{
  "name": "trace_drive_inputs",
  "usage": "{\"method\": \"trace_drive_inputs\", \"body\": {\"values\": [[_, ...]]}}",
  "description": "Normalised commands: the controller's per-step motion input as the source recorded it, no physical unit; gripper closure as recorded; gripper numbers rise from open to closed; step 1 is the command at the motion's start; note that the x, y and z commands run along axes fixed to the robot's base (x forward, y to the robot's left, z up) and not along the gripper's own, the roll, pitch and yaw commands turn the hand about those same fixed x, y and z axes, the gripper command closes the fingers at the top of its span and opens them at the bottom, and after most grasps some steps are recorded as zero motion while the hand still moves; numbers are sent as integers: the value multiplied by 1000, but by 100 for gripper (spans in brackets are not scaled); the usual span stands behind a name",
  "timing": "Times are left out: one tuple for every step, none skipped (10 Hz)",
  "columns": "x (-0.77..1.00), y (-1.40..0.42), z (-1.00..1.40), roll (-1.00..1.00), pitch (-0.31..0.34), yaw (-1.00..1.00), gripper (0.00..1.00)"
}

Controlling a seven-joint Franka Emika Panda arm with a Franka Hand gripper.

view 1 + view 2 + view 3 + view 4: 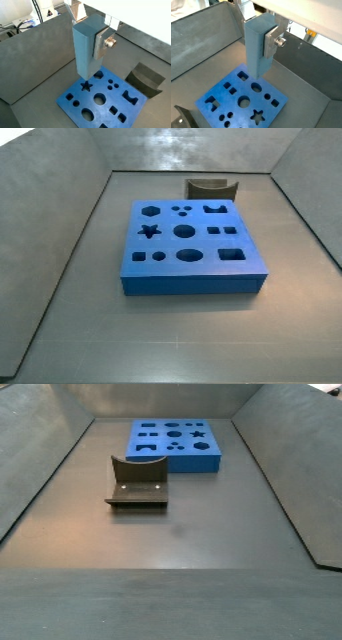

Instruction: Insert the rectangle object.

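Two flat silver fingers (101, 42) of the hand (90, 37) clamped on the tall light-blue rectangle object (87, 47), held upright above the dark-blue board with shaped holes (100, 100) on the grey worktop (174, 333).

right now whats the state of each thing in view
gripper: shut on the rectangle object, above the board; seen only in both wrist views
rectangle object: held upright, lower end above the board, not inserted
board: flat on the floor, holes empty
dark grey U-shaped piece: resting on the floor, apart from the board
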Motion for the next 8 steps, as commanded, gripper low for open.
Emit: {"method": "trace_drive_inputs", "body": {"values": [[1000, -30, -504, 43, 158, -81, 100], [1000, -32, -371, 41, 105, -49, 100], [1000, -24, -253, 45, 88, -35, 100], [1000, -20, -192, 46, 73, -24, 100], [1000, -19, -155, 49, 60, -22, 100], [978, -18, -114, 50, 51, -19, 100], [889, -14, -72, 57, 45, -19, 100], [776, -13, -38, 57, 48, -15, 100]]}}
